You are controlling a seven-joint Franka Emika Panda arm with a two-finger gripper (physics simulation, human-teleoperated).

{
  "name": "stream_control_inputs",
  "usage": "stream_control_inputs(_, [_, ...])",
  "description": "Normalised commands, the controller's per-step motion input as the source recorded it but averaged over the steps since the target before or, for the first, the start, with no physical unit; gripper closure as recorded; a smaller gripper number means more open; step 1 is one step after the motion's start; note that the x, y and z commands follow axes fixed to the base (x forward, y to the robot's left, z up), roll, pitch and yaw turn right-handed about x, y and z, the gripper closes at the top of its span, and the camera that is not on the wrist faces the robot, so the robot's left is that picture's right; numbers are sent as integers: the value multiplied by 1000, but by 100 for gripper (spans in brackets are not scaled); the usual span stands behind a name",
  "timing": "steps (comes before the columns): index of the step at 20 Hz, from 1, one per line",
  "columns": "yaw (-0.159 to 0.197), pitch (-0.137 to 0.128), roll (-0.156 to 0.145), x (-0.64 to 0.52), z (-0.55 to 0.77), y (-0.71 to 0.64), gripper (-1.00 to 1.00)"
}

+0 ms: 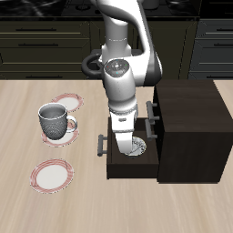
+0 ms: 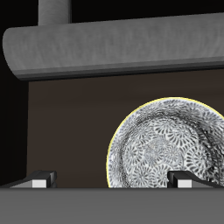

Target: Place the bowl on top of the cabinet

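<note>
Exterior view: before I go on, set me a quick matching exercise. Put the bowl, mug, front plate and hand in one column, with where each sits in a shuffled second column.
Things:
1. bowl
2. mug
3. front plate
4. hand

Places:
A. on the middle plate
B. lowered over the drawer, fingers apart
C. inside the open bottom drawer of the cabinet
D. lying bare nearest the table's front edge

Pairs: 1-C, 2-A, 3-D, 4-B
</note>
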Motion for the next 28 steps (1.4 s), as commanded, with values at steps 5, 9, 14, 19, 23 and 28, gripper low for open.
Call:
stream_control_inputs(5, [-21, 105, 28, 7, -555, 179, -100])
stream_control_inputs(9, [-74, 113, -8, -4, -416, 125, -100])
stream_control_inputs(14, [-10, -2, -6, -7, 56, -35, 100])
stream_control_inputs(19, [-4, -19, -3, 16, 182, -78, 100])
stream_control_inputs(23, [4, -17, -5, -24, 123, -52, 100])
stream_control_inputs(28, [1, -28, -12, 0, 103, -52, 100])
